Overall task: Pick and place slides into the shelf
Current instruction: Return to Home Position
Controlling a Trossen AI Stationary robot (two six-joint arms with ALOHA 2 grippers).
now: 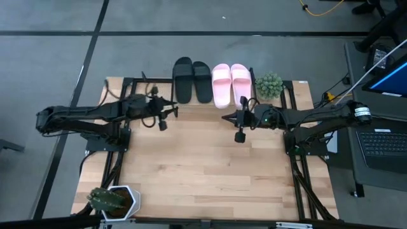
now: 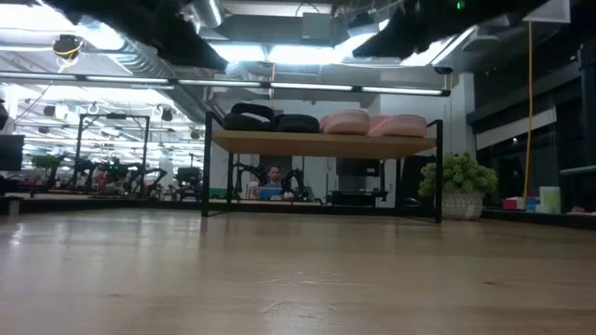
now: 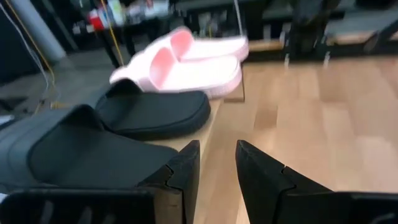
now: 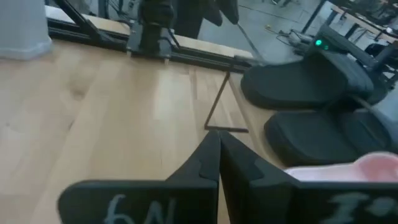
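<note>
All the slides rest sole-down in a row on the shelf's top board (image 2: 321, 143) at the table's far edge. From left to right they are two black slides (image 1: 183, 79) (image 1: 201, 81), then two pink slides (image 1: 220, 84) (image 1: 240, 83). My left gripper (image 1: 173, 110) hovers just in front of the black pair, open and holding nothing; its wrist view shows the gap between its fingers (image 3: 217, 163) and the black slides (image 3: 152, 115) ahead. My right gripper (image 1: 224, 117) hovers in front of the pink pair, shut and holding nothing (image 4: 217, 155).
A small green plant (image 1: 269, 86) stands just right of the shelf. A potted cactus (image 1: 114, 200) sits at the near left corner. The wooden tabletop (image 1: 203, 172) lies bare between the arms and the near edge. A laptop (image 1: 385, 143) sits off the table's right side.
</note>
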